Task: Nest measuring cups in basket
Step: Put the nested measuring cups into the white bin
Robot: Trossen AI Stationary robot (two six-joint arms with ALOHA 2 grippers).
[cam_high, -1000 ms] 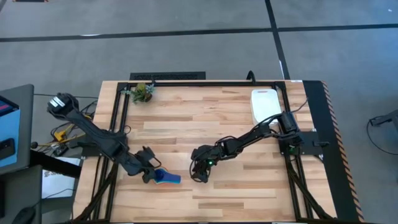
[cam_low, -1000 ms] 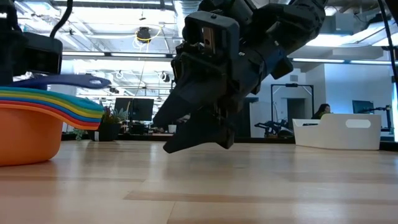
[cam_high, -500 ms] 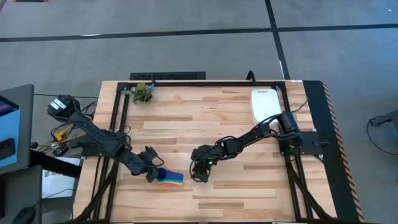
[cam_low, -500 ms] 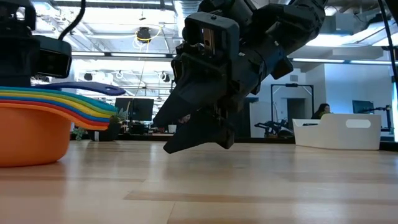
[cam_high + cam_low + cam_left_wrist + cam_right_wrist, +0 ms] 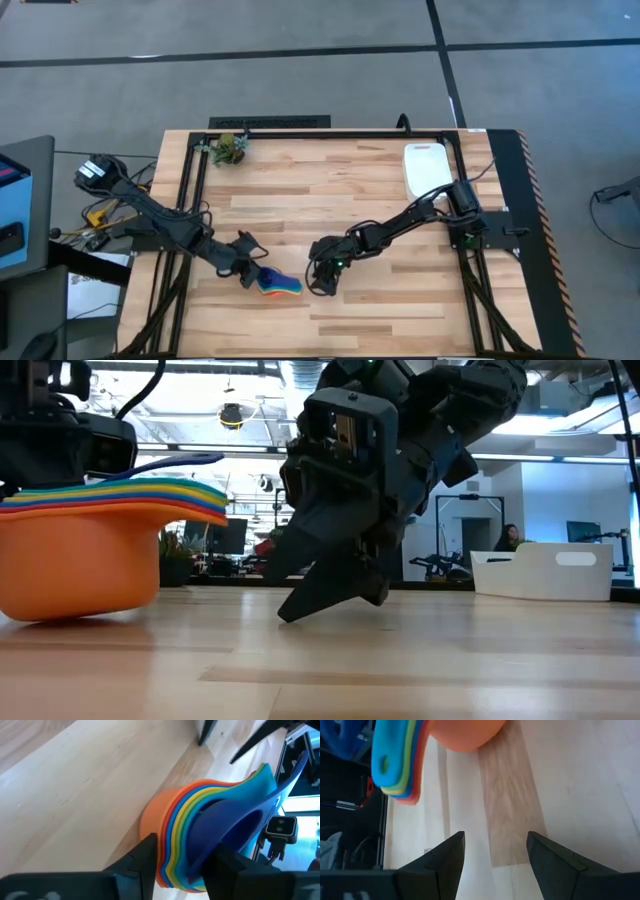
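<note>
The measuring cups [image 5: 280, 287] are nested in one stack near the table's front left. Orange is outermost and dark blue innermost [image 5: 210, 820]. The stack's orange bottom [image 5: 80, 605] rests on the wood, and its handles [image 5: 190, 460] point toward the table's right. My left gripper [image 5: 252, 275] is shut on the stack at the side away from the handles. My right gripper [image 5: 320, 285] hovers open just right of the stack, fingers slanting down [image 5: 300, 605], nothing between them [image 5: 495, 840]. The white basket [image 5: 427, 168] sits at the far right. My left gripper has the stacked walls [image 5: 167, 857] at the rim opposite the handles. One finger [image 5: 145, 852] lies against the orange outer wall and the other finger [image 5: 227, 865] stands inside the dark blue cup. The fingers come from the table's left. The stack's bottom stays on the table, slightly tilted.
A small green plant [image 5: 230, 150] stands at the far left corner. Black frame rails run along the table's left, right and far edges. Bare wood lies between the stack and the basket [image 5: 545, 572].
My left gripper has gone toward the table's right edge. The stack has slid that way along the table and tipped, its handles rising. My right gripper has dipped its fingertips a little lower toward the table.
</note>
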